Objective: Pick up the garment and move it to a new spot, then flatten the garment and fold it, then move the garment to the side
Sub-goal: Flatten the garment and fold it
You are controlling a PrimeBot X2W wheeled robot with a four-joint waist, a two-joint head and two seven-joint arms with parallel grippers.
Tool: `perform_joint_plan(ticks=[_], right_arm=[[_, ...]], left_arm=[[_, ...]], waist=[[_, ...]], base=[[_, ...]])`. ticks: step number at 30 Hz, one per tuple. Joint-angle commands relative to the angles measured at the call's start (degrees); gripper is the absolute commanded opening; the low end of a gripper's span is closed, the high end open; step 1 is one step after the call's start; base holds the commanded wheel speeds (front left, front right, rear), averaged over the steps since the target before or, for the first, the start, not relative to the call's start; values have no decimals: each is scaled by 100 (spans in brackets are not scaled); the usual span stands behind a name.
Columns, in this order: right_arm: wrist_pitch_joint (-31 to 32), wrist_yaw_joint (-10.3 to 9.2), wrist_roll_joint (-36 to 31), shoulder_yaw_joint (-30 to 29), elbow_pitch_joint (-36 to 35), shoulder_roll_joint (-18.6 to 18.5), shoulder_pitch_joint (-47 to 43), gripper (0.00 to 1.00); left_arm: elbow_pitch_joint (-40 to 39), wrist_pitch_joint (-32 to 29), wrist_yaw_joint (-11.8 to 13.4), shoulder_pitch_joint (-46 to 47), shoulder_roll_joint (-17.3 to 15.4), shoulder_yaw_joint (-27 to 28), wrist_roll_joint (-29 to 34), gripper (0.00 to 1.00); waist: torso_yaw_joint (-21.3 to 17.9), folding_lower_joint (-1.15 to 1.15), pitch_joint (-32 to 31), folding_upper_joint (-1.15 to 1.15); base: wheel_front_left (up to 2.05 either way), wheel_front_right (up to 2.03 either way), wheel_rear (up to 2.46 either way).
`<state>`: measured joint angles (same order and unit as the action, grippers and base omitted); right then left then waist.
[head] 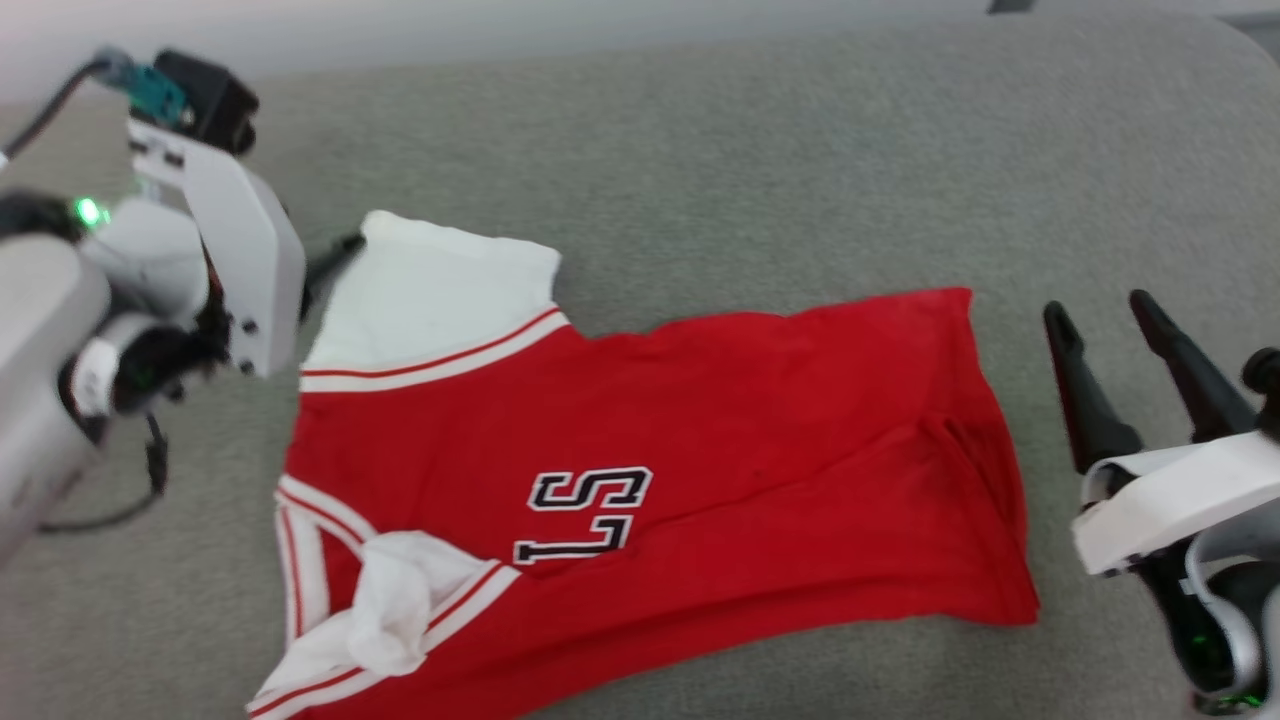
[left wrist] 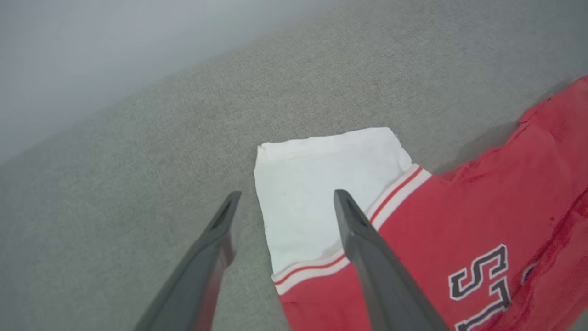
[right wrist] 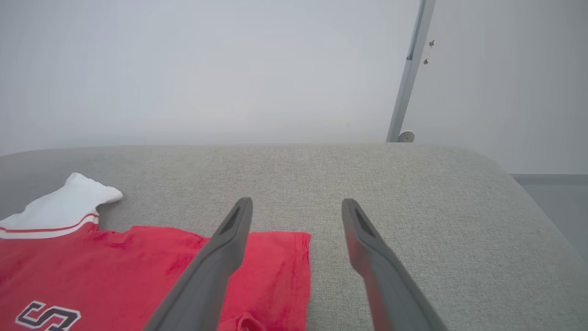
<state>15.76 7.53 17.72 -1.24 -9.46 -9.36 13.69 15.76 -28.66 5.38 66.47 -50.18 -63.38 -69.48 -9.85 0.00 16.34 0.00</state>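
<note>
The garment [head: 700, 450] is a red jersey T-shirt lying spread sideways on the grey cushion, collar to the left and hem to the right. One white sleeve [head: 440, 290] lies flat at the top left; the other white sleeve [head: 400, 610] is bunched at the bottom left. Black lettering [head: 585, 510] shows mid-chest. My left gripper [left wrist: 285, 200] hovers open over the flat sleeve's [left wrist: 321, 193] outer edge, holding nothing. My right gripper [head: 1100, 315] stands open just right of the hem, empty; in the right wrist view my right gripper [right wrist: 296, 207] is above the hem corner [right wrist: 285, 271].
The grey fabric cushion [head: 750, 160] stretches far behind and to the right of the shirt. Its rounded right edge [right wrist: 528, 193] drops off toward the floor. A pale wall and a slim metal post [right wrist: 411, 73] stand behind.
</note>
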Motion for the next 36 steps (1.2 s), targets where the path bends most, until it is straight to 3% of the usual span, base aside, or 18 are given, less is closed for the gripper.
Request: perform_joint_plan(ticks=[1, 11, 21, 23, 30, 36], right_arm=[[-291, -10, -75, 85, 102, 68, 83, 100], [-1257, -10, -286, 408, 522, 314, 299, 100], [-1406, -10, -260, 478, 592, 417, 470, 100], [-1323, -10, -256, 497, 576, 428, 479, 100], [-596, -10, -204, 532, 404, 494, 657, 100], [589, -10, -123, 587, 594, 476, 1160, 100]], left_arm=[[255, 96, -147, 171, 70, -19, 181, 100], [1963, -144, -761, 641, 552, -151, 291, 100], [3232, -777, -943, 774, 819, -336, 221, 99], [3399, -953, -971, 724, 897, -377, 171, 2], [3706, -1569, -1051, 539, 1156, -438, -87, 0], [3741, -1535, -1105, 713, 1288, -429, -71, 0]], waist=[[-308, 0, 280, 0], [-737, 0, 664, 0], [-960, 0, 931, 0], [-977, 0, 961, 0], [-940, 0, 1029, 0], [-827, 0, 1095, 0]], base=[[0, 0, 0], [0, 0, 0], [0, 0, 0], [0, 0, 0], [0, 0, 0], [0, 0, 0]])
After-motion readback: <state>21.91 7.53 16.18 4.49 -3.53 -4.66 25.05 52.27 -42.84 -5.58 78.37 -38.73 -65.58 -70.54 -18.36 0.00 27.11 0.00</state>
